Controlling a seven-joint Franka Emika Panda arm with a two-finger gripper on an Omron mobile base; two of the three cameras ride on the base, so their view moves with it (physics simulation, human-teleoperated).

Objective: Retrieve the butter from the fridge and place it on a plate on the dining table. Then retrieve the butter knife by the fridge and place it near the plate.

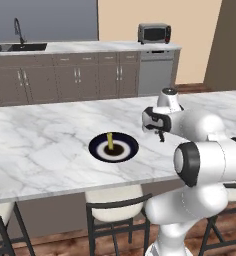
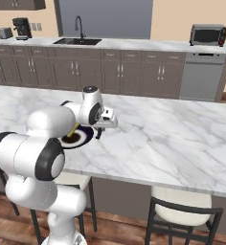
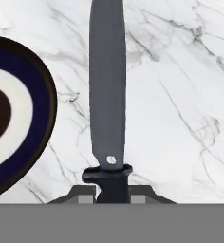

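The butter knife is held tight in the gripper, which is clenched on its dark handle, and the grey blade points away from the hand over the marble. In the hand view the knife is seen just beside the plate, not touching it. The gripper hangs over the dining table, to the right of the plate and about midway across the table. The butter, a small yellow stick, is seen on the dark plate, near its middle; whether it lies flat cannot be told. The plate has a pale ring around a dark centre. From the right base view the plate is partly hidden by the arm, and a bit of the butter can be seen. A toaster oven sits on the far counter. No writing or labels can be read anywhere.
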